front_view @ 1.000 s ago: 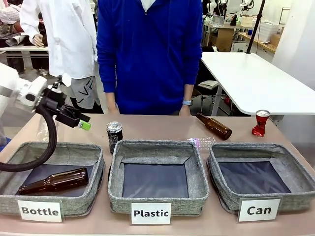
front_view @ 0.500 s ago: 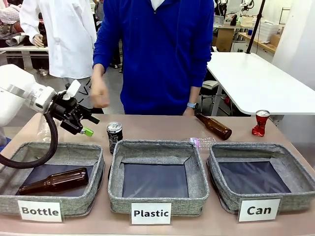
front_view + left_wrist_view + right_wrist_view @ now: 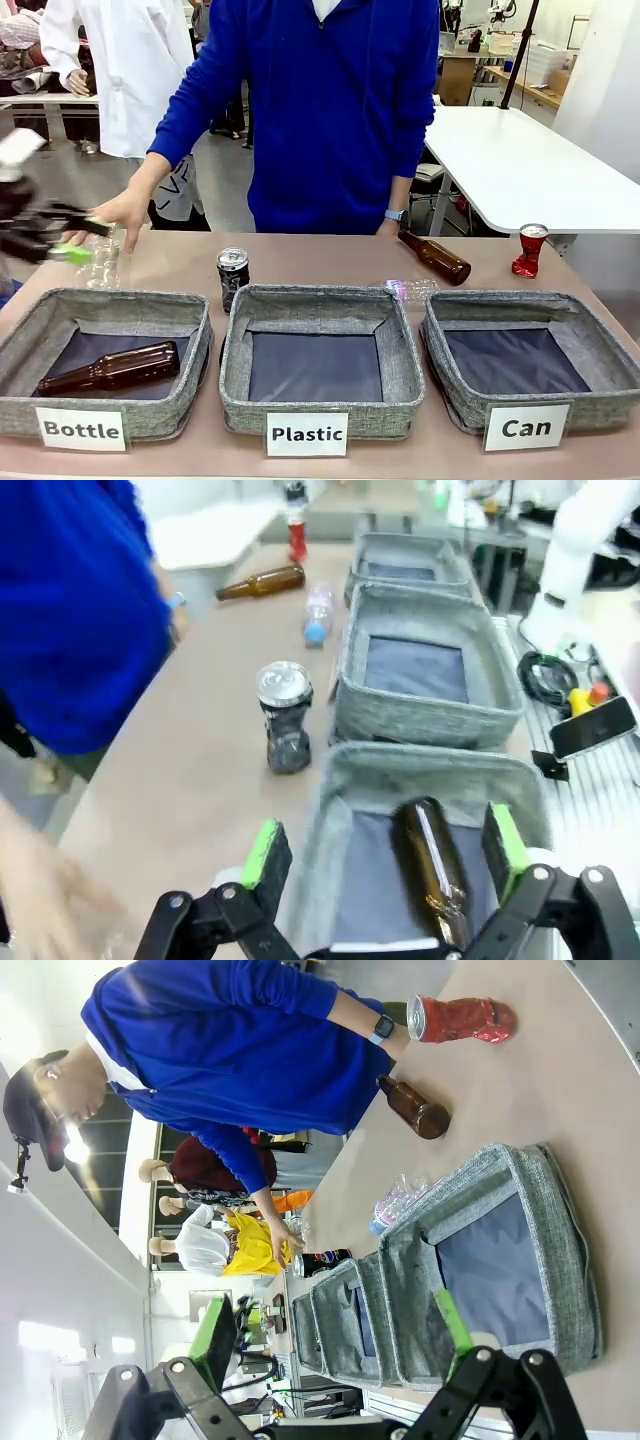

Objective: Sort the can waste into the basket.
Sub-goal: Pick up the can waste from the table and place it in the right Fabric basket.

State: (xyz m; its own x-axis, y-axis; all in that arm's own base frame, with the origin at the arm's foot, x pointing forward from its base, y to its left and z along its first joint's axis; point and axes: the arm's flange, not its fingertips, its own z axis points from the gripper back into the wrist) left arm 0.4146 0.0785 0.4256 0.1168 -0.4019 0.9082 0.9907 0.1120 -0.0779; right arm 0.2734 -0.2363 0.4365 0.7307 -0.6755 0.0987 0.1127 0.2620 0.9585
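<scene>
The black can (image 3: 232, 276) stands upright behind the gap between the left and middle baskets; it also appears as the black can (image 3: 285, 716) and the black can (image 3: 320, 1260). The crushed red can (image 3: 530, 249) stands at the far right, behind the "Can" basket (image 3: 452, 394), which is empty. The same pair shows as the red can (image 3: 460, 1018) and the basket (image 3: 472, 1194). My left gripper (image 3: 83, 240) is blurred at the far left, open and holding nothing, well left of the black can. Above the "Bottle" basket, that left gripper (image 3: 385, 852) stands open. My right gripper (image 3: 332, 1332) is open and bare.
A person's hand (image 3: 118, 210) reaches to a clear plastic bottle (image 3: 101, 266) close to my left gripper. One brown bottle (image 3: 112, 368) lies in the "Bottle" basket (image 3: 150, 420); another brown bottle (image 3: 435, 257) and a crushed clear bottle (image 3: 408, 290) lie behind the baskets. The "Plastic" basket (image 3: 240, 400) is empty.
My left arm has swung fast to the left, away from the black can. The person's hand has come down to the table's left side beside it. The cans have not moved.
</scene>
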